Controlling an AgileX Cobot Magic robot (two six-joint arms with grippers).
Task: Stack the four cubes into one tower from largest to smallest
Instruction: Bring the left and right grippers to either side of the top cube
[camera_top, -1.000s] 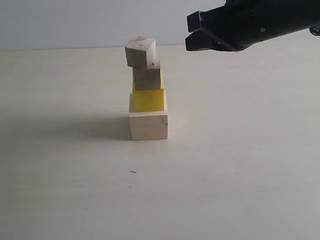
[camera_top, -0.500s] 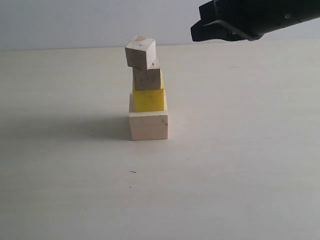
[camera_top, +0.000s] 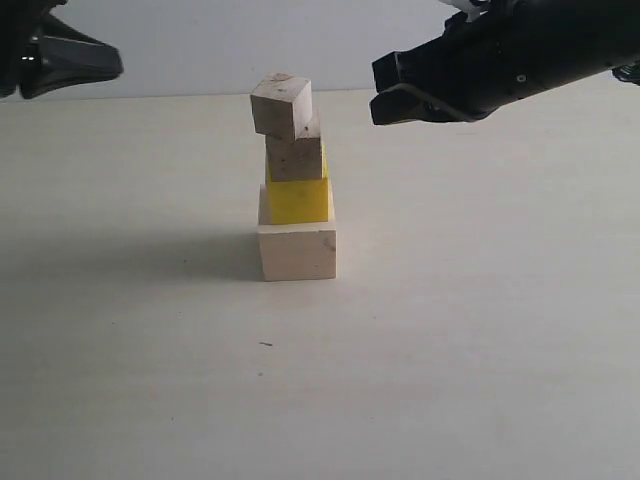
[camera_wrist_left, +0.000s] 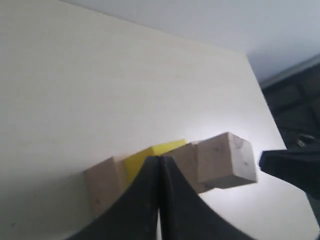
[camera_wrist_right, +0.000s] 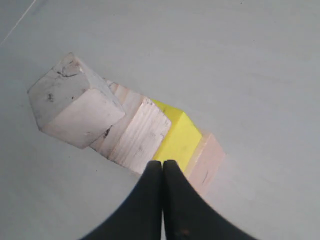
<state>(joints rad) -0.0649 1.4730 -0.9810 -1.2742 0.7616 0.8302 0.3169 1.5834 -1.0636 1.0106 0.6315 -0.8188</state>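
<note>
Either side of the tower (camera_top: 295, 190) you see smooth matte black shells: your left gripper (camera_top: 112, 62) tapers to a wedge, your right gripper (camera_top: 380, 92) looks blockier, carrying one small pale dot
</note>
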